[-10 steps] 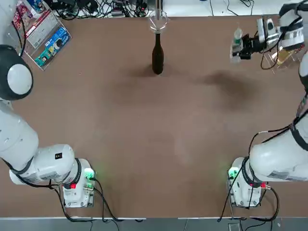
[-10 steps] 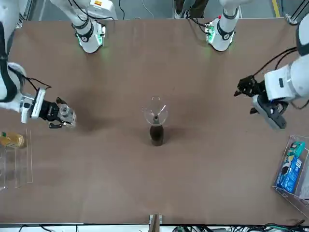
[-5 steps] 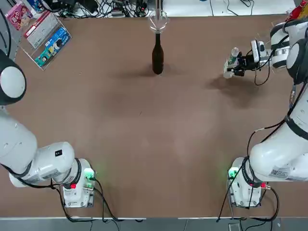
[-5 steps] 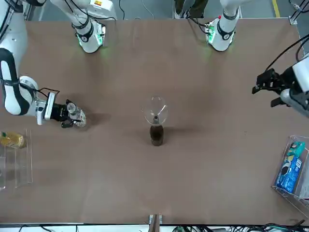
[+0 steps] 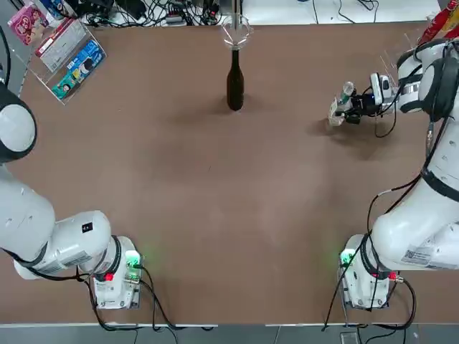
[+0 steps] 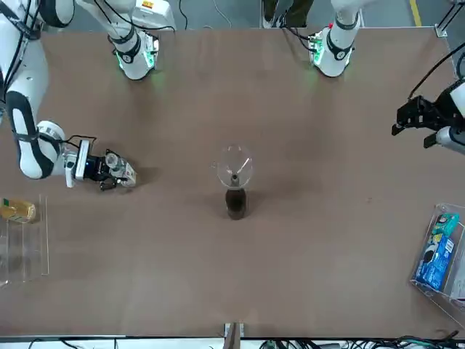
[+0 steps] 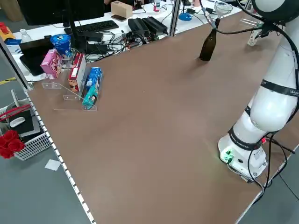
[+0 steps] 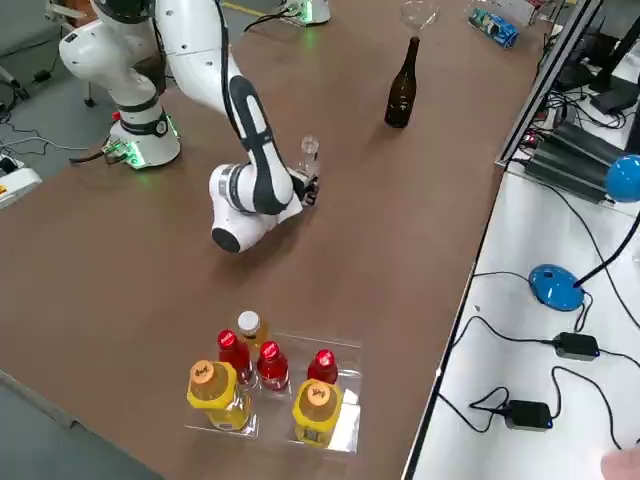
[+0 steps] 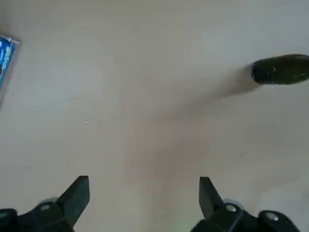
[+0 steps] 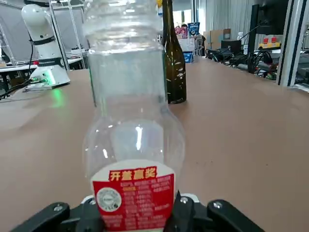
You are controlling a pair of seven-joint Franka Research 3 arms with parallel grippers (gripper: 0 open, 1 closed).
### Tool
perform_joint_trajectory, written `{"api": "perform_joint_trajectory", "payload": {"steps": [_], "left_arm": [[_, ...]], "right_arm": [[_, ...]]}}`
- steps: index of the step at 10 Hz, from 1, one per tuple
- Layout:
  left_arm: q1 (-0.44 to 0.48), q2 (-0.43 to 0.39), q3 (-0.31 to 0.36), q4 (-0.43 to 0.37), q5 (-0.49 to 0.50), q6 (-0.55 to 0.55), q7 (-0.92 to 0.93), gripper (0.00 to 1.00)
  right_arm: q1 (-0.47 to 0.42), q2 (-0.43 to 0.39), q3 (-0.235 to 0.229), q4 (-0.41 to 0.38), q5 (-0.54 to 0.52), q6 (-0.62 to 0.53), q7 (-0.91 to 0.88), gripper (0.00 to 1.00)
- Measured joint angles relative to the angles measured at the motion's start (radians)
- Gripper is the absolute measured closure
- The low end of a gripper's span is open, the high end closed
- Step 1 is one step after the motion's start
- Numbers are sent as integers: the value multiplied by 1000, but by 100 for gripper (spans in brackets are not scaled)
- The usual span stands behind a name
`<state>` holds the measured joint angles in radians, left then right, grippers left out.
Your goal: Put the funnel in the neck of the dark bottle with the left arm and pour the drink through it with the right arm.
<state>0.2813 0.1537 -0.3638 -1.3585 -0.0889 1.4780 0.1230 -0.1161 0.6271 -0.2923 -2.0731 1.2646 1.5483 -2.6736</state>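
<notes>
The dark bottle (image 5: 234,84) stands upright at the far middle of the table, with the clear funnel (image 5: 235,32) seated in its neck. The same dark bottle (image 6: 235,202) and funnel (image 6: 233,169) show in the front view. The drink (image 5: 338,107) is a small clear plastic bottle, upright and low at the table's right side. My right gripper (image 5: 344,112) is shut on its lower part. The right wrist view shows the drink (image 10: 133,125) close up with a red-white label. My left gripper (image 6: 407,121) hangs open far to the left, and its fingers (image 9: 77,193) hold nothing.
A clear rack of snack boxes (image 5: 68,61) stands at the far left corner. A tray of red and yellowish bottles (image 8: 270,385) sits past the right gripper near the table's right edge. Cables run along the far edge (image 5: 143,11). The two arm bases (image 5: 115,272) stand at the near edge.
My right gripper carried the drink down and slightly inward, bringing it upright near the table. The left arm drew back toward the table's left side, still open.
</notes>
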Motion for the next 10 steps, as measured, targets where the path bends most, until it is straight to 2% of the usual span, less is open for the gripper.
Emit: {"api": "perform_joint_trajectory", "payload": {"steps": [2, 3, 5, 6, 8, 10], "left_arm": [[-26, 0, 11, -46, 23, 59, -87, 0], [-96, 0, 63, -57, 55, 70, -130, 0], [-285, -10, 249, -69, 69, 73, -164, 0], [-334, -32, 308, -95, 69, 83, -164, 0], [-351, -90, 342, -153, 64, 105, -164, 0], [-337, -118, 353, -177, 43, 109, -162, 2]], "right_arm": [[0, 8, 0, 3, 5, -4, -2, 56], [0, 11, 0, 3, 5, -5, -2, 56], [0, 19, 0, 3, 5, -6, -5, 56], [0, 23, -1, 6, 6, -6, -7, 56], [0, 34, -1, 14, 8, -7, -8, 56], [0, 43, -1, 21, 8, -7, -8, 56]]}}
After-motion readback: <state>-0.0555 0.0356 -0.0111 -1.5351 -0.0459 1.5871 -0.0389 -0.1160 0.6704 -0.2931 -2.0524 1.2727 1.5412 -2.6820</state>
